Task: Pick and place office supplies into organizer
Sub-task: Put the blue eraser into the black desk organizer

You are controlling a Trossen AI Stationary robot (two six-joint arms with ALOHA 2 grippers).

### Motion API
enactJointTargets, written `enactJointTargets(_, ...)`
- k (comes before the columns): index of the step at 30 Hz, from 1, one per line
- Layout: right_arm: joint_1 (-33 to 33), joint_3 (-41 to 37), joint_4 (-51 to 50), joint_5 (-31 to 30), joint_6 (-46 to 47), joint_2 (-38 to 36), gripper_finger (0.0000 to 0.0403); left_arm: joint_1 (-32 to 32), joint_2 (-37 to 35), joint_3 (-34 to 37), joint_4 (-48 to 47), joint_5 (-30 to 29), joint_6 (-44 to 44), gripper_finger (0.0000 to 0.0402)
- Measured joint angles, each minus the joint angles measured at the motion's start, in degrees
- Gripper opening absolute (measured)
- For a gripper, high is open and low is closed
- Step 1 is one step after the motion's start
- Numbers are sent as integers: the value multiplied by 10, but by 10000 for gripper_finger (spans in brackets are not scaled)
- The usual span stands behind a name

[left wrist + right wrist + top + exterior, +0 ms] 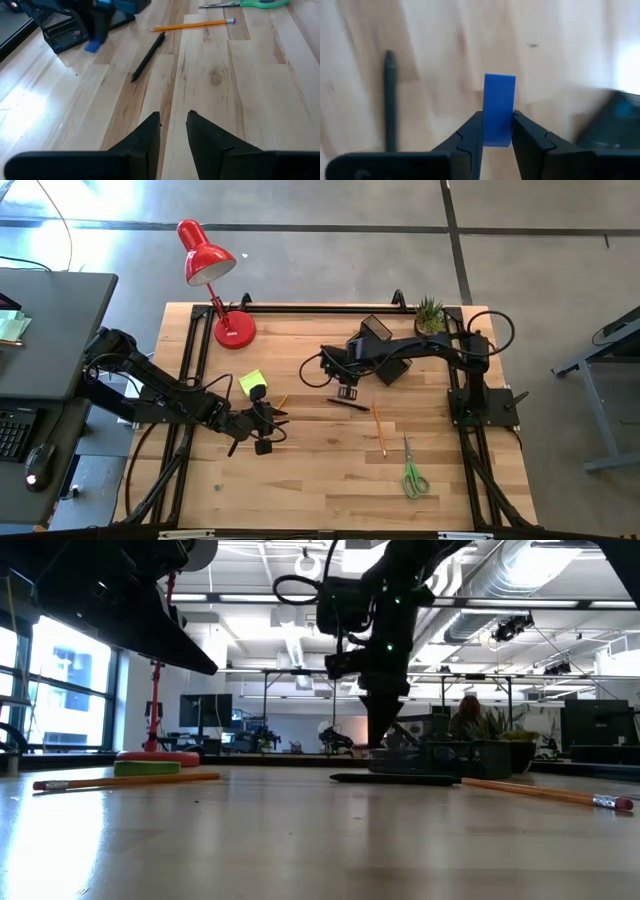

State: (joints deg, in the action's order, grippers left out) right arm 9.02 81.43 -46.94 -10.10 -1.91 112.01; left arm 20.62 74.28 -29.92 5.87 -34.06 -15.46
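**Right fingers pinch a blue block above the bench**

The right gripper has its two dark, wedge-shaped fingers closed on a small blue block, flat-faced and rectangular, held upright over pale wood. In the high view that gripper hangs near the bench's middle, just beside the organizer, a black wire-mesh box whose open weave shows clearly from the left wrist.

Just below it lies a dark pen, slim and matte, flat on the planks; the same pen runs at a slant in the left wrist view. Near it an orange pencil with a metal ferrule and pink eraser lies flat, and further toward the front edge rest the scissors, steel blades closed, with looped green plastic handles.

The left gripper holds its fingers a narrow gap apart with nothing between them, above bare wood. From overhead it sits left of centre, close to the yellow-green sticky-note block, a squared pad, with another orange pencil just beside it.

The bench is light, knotted butcher-block with visible grain. At its back stand a glossy red desk lamp with a round base and a spiky green potted plant.
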Motion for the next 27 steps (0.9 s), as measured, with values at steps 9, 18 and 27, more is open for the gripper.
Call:
enactJointTargets(9,31,25,-71,-203,-2,0,83,0,0,0,-5,0,0,85)
enactJointTargets(18,89,3,-80,-168,62,0,83,0,0,0,-4,0,0,85)
enactJointTargets(27,95,1,-76,-162,95,0,88,0,0,0,-4,0,0,85)
